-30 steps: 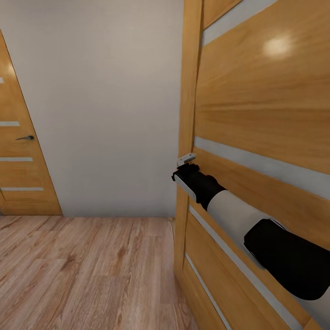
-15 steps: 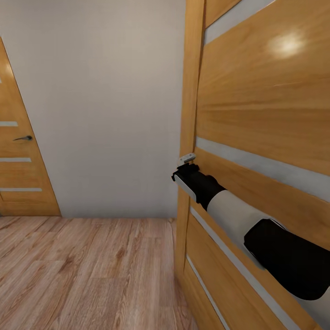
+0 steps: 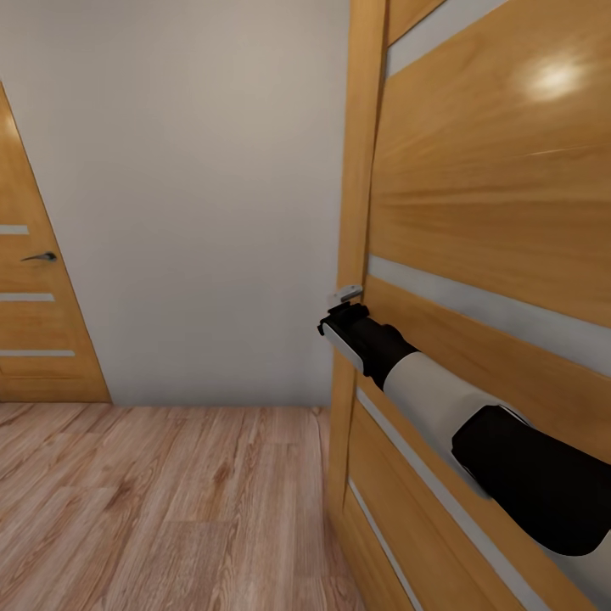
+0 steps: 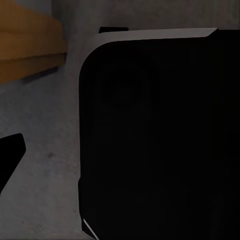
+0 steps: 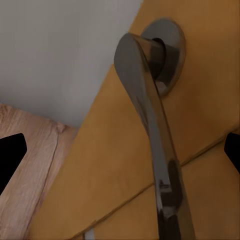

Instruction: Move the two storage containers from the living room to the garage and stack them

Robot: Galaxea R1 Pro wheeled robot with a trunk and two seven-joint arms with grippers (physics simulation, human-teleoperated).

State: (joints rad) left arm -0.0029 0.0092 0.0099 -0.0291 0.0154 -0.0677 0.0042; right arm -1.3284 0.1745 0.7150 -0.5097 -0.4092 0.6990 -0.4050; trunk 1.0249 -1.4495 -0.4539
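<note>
The two storage containers are out of view. My right arm reaches forward to the edge of a tall wooden door (image 3: 475,212). My right gripper (image 5: 121,152) is open, and its black fingertips (image 5: 10,155) stand far apart on either side of the door's dark metal lever handle (image 5: 150,125) without touching it. In the head view the right gripper (image 3: 343,304) sits at the door's edge. My left gripper (image 4: 120,150) hangs low over grey ground. One of its fingertips (image 4: 10,152) shows far out at the side; a large black body hides the other.
The wooden door with pale horizontal strips stands close on the right. A plain pale wall (image 3: 195,212) lies ahead, with a second wooden door (image 3: 34,322) and its handle (image 3: 40,256) at the left. Light wood plank flooring (image 3: 170,501) stretches ahead on the left.
The whole picture has shifted a little: the near door's edge now lies slightly further right and the far door further left. My right arm keeps its place in the view.
</note>
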